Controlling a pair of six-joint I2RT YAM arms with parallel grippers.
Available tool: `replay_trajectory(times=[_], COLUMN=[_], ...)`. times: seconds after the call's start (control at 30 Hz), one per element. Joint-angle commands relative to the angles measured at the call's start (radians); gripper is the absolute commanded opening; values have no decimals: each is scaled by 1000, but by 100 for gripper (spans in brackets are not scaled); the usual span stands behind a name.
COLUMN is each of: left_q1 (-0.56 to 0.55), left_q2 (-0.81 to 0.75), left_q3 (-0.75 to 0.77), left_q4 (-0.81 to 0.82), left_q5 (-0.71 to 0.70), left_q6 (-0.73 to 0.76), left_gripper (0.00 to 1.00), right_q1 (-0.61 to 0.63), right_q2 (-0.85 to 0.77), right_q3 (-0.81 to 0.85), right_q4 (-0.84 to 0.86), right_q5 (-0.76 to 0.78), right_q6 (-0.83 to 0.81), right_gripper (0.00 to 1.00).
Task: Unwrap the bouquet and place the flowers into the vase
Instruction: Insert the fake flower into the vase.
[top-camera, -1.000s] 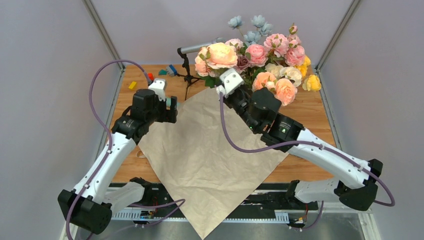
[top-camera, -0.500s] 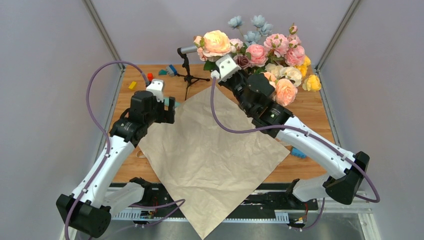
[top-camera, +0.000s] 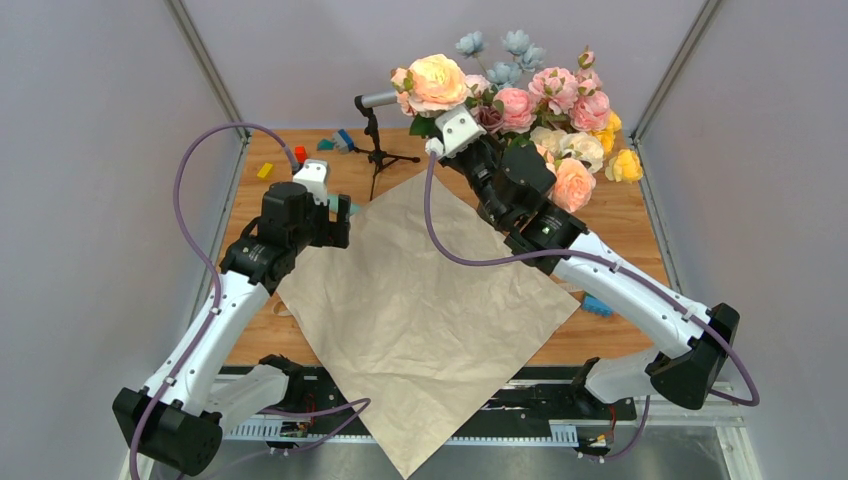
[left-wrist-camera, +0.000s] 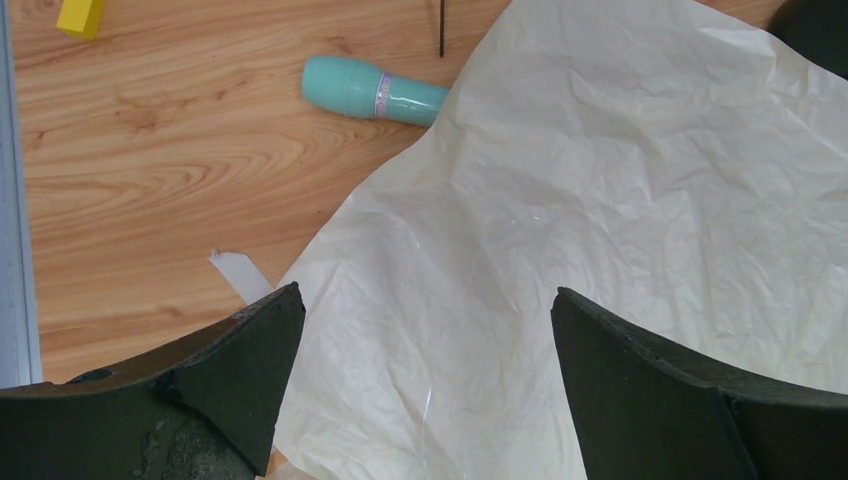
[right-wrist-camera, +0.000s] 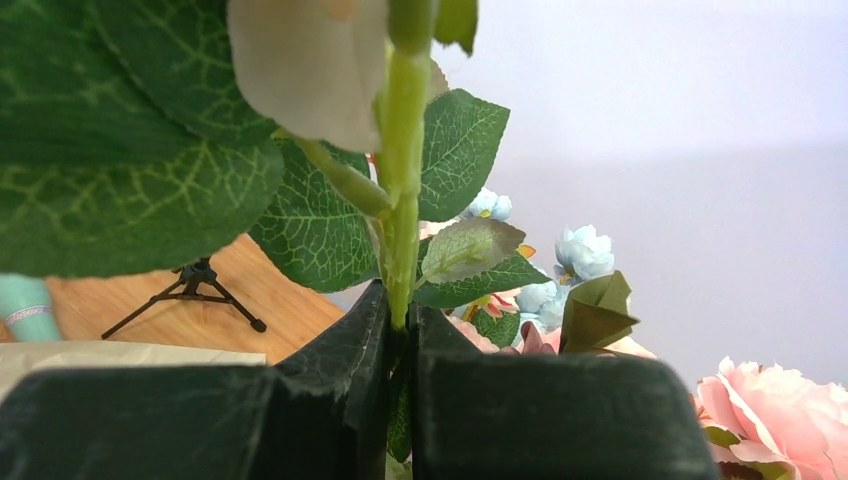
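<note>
A green flower stem (right-wrist-camera: 403, 200) is pinched between the pressed-together fingers of the right claw (right-wrist-camera: 402, 322) and rises straight up out of the jaws, with broad veined leaves (right-wrist-camera: 120, 180) spread beside and above the claw. In the overhead view the right claw (top-camera: 447, 108) is seen raised at the far side of the counter (top-camera: 620, 215), and a large peach-and-cream bloom (top-camera: 437, 80) is carried just above it. The remaining flowers (top-camera: 560, 100), pink, cream and peach, are massed just beyond and to the right of that claw, with pale blue blossoms (top-camera: 503, 47) behind them and yellow roses (top-camera: 622, 165) at their right edge; what they stand in is hidden. The left claw (top-camera: 340, 215) is spread wide, and nothing is held in it. It is hung over the left corner of the crinkled beige wrapping paper (top-camera: 420, 300), which is laid open and flat on the counter between the two arms. Directly beneath the spread claw the paper is seen, with bare wood to its left. A teal cylinder (left-wrist-camera: 375, 90) lies on the wood ahead of that claw, at the paper's edge, and a yellow block (left-wrist-camera: 82, 14) lies farther ahead and to the left. A small black tripod (top-camera: 378, 152) stands between the two claws, by the paper's far corner.
</note>
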Motion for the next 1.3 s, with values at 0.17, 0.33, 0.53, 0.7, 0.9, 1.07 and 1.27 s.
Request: replay_trajectory(times=[0.17, 0.33, 0.53, 0.7, 0.9, 1.07, 1.27], left_q1=[7, 7, 7, 7, 7, 7, 7], left_q2=[-9, -10, -11, -13, -15, -15, -15], left_q3=[-2, -2, -2, -5, -5, -6, -6], left_q4=[30, 30, 30, 31, 30, 31, 31], left_q5=[0, 0, -1, -3, -4, -6, -6], left_q6=[19, 19, 20, 20, 20, 20, 20], left_gripper=[100, 100, 100, 100, 100, 100, 100], right_q1=[-7, -7, -6, -5, -6, -7, -6], right_q2=[7, 7, 7, 8, 5, 2, -8], right_q3=[32, 21, -6, -33, -71, -88, -96], right_q4=[62, 70, 93, 120, 159, 187, 205], right_q5=[30, 41, 57, 68, 72, 78, 71], right_q6=[-59, -78, -109, -142, -184, -226, -267], right_gripper=[0, 0, 0, 0, 0, 0, 0])
